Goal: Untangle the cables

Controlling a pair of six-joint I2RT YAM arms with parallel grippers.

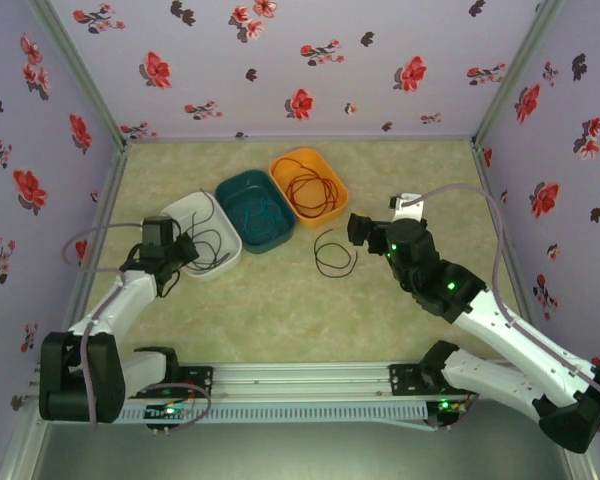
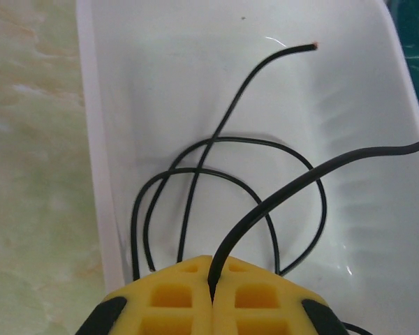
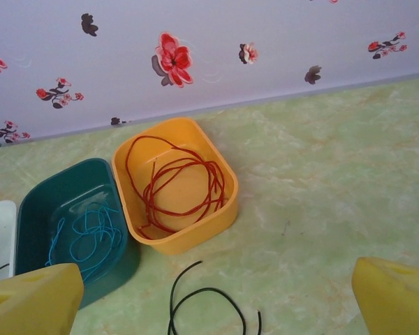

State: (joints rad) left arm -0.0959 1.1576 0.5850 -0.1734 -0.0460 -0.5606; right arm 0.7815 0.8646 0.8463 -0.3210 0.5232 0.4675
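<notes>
Cropping costs most in the left wrist view. There the left gripper [image 2: 213, 285] is cut down to the yellow tips of its fingers [image 2: 171, 296] at the bottom edge. They are pressed together, with a black cable [image 2: 265, 202] pinched in the seam between them. That strand rises, bends right and runs off the frame edge, so its far end is unseen. Behind it, more black loops lie on the floor of the white bin [image 2: 101, 174], one end lifted and showing a coppery tip. Whether those loops and the pinched strand are one wire cannot be told.

From above, the left arm's wrist covers the near left part of that bin, and the thin wire inside is hard to follow.

The right gripper [image 1: 358, 230] hangs over the table [image 1: 280, 310] with its jaws wide apart and nothing between them. It is just to the right of a second black cable [image 1: 333, 255], which lies in a loose loop on the bare surface. In the right wrist view the near part of this loop is cut off by the bottom edge.

A red cable [image 3: 181, 181] is coiled inside the orange bin [image 3: 195, 234]. A blue cable [image 3: 91, 237] lies in the teal bin [image 3: 63, 178], whose near corner is hidden behind a yellow finger.

The three bins stand side by side in a slanting row, white to the left, teal in the middle and orange to the right and farthest back. Flowered walls [image 1: 300, 60] close in the table on three sides.
</notes>
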